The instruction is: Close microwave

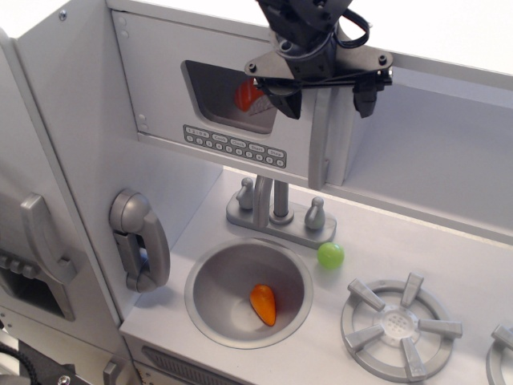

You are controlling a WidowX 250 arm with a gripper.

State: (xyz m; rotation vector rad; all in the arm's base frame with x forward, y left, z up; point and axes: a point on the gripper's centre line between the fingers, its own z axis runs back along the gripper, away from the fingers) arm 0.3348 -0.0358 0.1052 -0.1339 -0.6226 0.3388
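Note:
The microwave [232, 128] is the white-grey box built into the toy kitchen's upper left. Its door has a rectangular window, a row of small buttons [234, 145] and a tall vertical silver handle [319, 140]. The door stands nearly flush with the front. Something red-orange [245, 96] shows behind the window. My gripper [325, 96] is open, its dark fingers [286, 103] straddling the top of the handle, one on each side.
A faucet [279, 210] stands below the door, behind a round sink [248, 291] holding an orange carrot [264, 304]. A green ball [330, 255] lies on the counter. A burner [401, 324] is at the right, a wall phone [141, 239] at the left.

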